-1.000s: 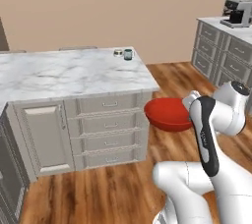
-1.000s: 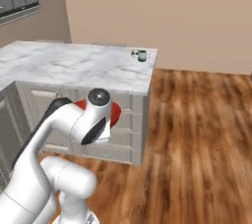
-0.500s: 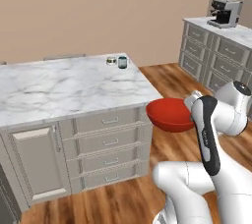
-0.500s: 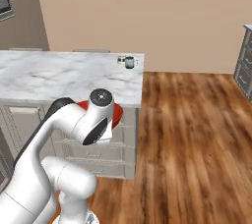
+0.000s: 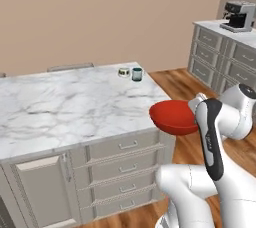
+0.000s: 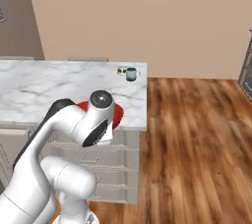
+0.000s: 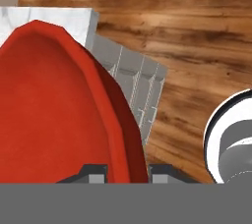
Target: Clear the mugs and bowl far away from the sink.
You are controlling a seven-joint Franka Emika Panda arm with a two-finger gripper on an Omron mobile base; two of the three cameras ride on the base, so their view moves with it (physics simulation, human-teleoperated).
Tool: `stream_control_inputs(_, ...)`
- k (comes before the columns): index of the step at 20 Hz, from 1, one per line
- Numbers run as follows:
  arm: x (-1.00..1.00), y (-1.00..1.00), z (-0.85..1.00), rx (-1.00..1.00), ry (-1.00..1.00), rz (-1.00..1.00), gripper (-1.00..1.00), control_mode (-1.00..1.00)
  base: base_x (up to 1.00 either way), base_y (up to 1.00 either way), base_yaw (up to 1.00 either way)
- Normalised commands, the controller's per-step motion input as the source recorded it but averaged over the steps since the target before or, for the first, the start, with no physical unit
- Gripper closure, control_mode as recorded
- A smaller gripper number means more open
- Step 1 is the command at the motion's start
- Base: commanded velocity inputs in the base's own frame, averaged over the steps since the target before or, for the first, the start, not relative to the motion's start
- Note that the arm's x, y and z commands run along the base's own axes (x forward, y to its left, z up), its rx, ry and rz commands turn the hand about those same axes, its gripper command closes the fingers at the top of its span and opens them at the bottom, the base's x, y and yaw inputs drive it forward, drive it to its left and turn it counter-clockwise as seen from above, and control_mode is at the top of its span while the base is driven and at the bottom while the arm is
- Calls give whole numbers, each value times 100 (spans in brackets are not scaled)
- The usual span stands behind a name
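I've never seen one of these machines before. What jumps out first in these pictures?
The big glossy red bowl stands out: the gripper holds it by its rim, in the air beside the corner of the marble island, over the wooden floor. Next comes the bulky white arm itself, curling up in front. At the island's far corner sit two small mugs, close together, one dark green and one white.

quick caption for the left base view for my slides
Arm carries the red bowl beside the marble island, where two mugs sit at the far corner.
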Motion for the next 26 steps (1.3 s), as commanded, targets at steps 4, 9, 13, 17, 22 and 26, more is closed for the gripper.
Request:
stream_control_inputs(4, 0, 0, 0, 0, 0, 0, 100, 100, 84, 42, 0)
stream_control_inputs(9, 0, 0, 0, 0, 0, 0, 100, 100, 59, 29, 0)
stream_control_inputs(13, 6, 0, 0, 0, 0, 0, 100, -100, 22, 4, 0)
stream_control_inputs(17, 28, 0, 0, 0, 0, 3, 100, -100, 0, 0, 0)
stream_control_inputs(22, 41, -6, 0, 0, 0, 18, 100, -100, 0, 0, 0)
stream_control_inputs(26, 67, -29, -1, -1, -5, 23, 100, -100, 0, 0, 0)
